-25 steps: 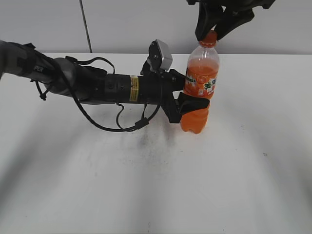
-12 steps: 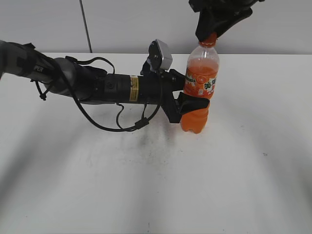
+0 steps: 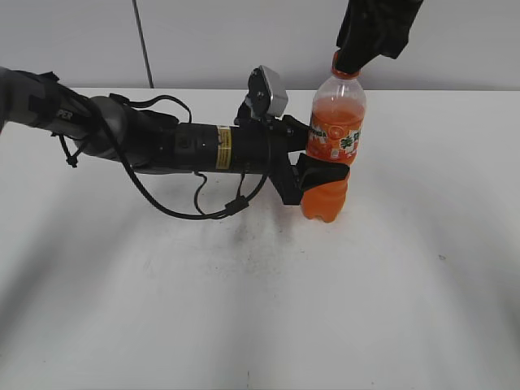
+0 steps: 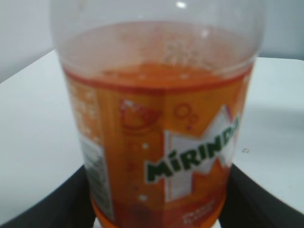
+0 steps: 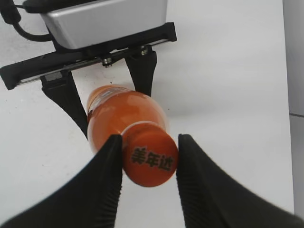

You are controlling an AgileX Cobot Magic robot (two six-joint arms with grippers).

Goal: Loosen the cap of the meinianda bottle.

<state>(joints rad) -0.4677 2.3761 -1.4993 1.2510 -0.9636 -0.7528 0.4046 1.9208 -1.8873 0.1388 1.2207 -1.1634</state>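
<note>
The meinianda bottle (image 3: pixel 334 134) stands upright on the white table (image 3: pixel 244 309), full of orange drink. My left gripper (image 3: pixel 322 175) reaches in level from the left and is shut on its ribbed waist, below the label. In the left wrist view the bottle (image 4: pixel 161 118) fills the frame between the two black fingers (image 4: pixel 156 211). My right gripper (image 3: pixel 351 55) comes down from above and is shut on the orange cap (image 3: pixel 340 68), which it mostly hides here. In the right wrist view the cap (image 5: pixel 151 160) sits squeezed between both black fingers (image 5: pixel 149 143).
The left arm (image 3: pixel 162 142) with its cables lies low across the left half of the table. The left wrist camera housing (image 5: pixel 102 19) shows just beyond the bottle in the right wrist view. A grey wall (image 3: pixel 203 41) stands behind the table.
My right gripper has turned about the cap while staying on it; its fingers now show edge-on in the exterior view. The bottle and the left gripper have not moved.
</note>
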